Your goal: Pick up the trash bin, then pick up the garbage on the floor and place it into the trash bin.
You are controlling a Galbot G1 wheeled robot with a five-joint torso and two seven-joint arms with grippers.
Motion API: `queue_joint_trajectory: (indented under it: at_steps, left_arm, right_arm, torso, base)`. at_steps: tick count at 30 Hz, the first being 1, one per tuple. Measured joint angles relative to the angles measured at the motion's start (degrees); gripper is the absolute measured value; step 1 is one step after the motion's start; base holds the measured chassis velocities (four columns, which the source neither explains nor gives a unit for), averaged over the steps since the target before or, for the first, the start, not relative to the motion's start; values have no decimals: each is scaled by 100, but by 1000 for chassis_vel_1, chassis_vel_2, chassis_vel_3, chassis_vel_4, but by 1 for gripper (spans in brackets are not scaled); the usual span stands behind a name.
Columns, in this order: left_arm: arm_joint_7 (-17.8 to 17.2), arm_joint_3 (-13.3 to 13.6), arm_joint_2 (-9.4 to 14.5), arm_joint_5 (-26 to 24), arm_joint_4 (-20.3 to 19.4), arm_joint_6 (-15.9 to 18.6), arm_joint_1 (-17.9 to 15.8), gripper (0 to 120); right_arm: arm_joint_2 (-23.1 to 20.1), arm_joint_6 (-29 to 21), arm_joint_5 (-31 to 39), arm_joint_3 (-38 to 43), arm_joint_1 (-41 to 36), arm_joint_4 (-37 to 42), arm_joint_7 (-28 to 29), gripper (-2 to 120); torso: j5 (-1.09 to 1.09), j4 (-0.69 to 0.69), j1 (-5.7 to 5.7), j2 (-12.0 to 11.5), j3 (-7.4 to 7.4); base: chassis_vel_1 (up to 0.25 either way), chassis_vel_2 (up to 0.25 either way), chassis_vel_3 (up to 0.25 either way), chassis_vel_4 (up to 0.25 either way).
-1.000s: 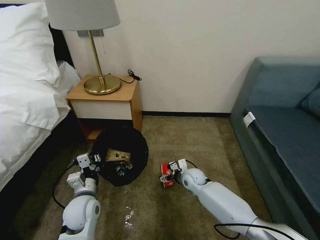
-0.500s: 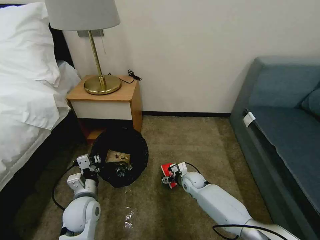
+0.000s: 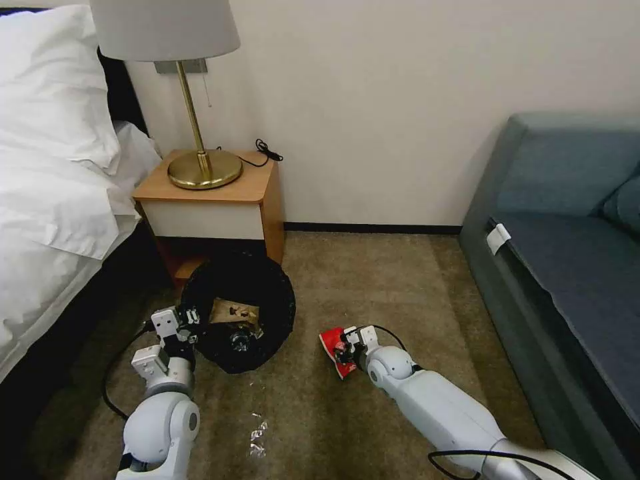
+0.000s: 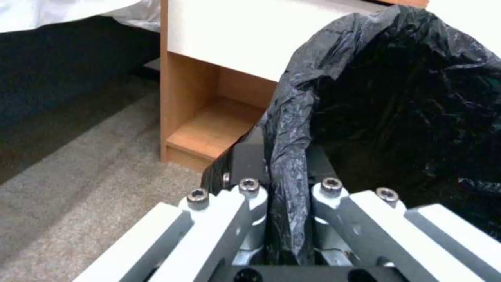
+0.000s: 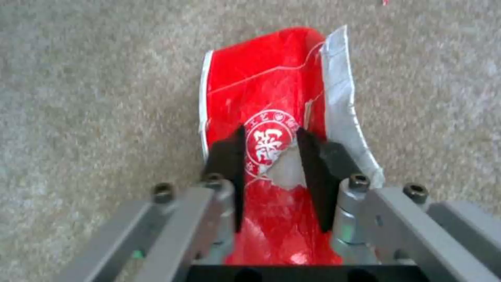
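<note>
Bedroom carpet (image 3: 373, 280), nightstand (image 3: 213, 200) with brass lamp (image 3: 200, 160) against the back wall, bed (image 3: 47, 167) on your left, blue sofa (image 3: 567, 253) on your right.

Head view: trash bin (image 3: 270, 280) sits in front of the nightstand, black liner over the rim, brown paper and at least one other piece already inside. Left gripper (image 3: 191, 319) is on the bin's near-left rim. Right gripper (image 3: 345, 347) is low on the carpet to the bin's right, around the red snack packet (image 3: 331, 343). Clear film scrap (image 3: 257, 433) lies nearer the robot; not your target.

Left wrist view: left gripper (image 4: 289, 196) jaws clamped tight on the liner fold at the trash bin (image 4: 407, 98) rim. Nightstand (image 4: 219, 98) just behind.

Right wrist view: right gripper (image 5: 269, 172) straddles the red snack packet (image 5: 266, 117), fingers (image 5: 229, 164) partly apart with the packet between them; can't confirm a firm pinch.

Read: bin secured, packet pickup in progress. Next you need the jaws fully closed on the packet, lift clear, swing left over the bin mouth, release. Thin foil may slip out.
</note>
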Motion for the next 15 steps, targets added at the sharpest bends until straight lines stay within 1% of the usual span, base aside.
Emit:
queue_joint_trajectory:
  at_steps: [2,3,4,5,6,12,15]
  left_arm:
    - [0,0,1,-3,0,0,-6,4]
    - [0,0,1,-3,0,0,-8,4]
    - [0,0,1,-3,0,0,-8,4]
    - [0,0,2,-3,1,0,-12,4]
    - [0,0,1,-4,1,0,-12,4]
    - [0,-8,2,-9,11,0,-10,4]
    - [1,-12,5,-11,20,-1,-3,4]
  right_arm:
    - [2,26,-20,8,14,-6,0,14]
    - [2,36,-28,10,16,-7,0,10]
    - [2,36,-28,10,16,-7,0,10]
    - [3,61,-53,16,20,-9,0,4]
    - [3,71,-66,19,21,-9,-1,1]
    - [10,106,-119,43,23,21,2,0]
    - [-2,119,-156,98,8,202,17,0]
  torso:
    - [0,0,0,0,0]
    - [0,0,0,0,0]
    - [0,0,0,0,0]
    - [0,0,0,0,0]
    - [0,0,0,0,0]
    - [0,0,0,0,0]
    - [0,0,0,0,0]
  base:
    - [0,0,0,0]
    - [0,0,0,0]
    - [0,0,0,0]
    - [0,0,0,0]
    - [0,0,0,0]
    - [0,0,0,0]
    - [0,0,0,0]
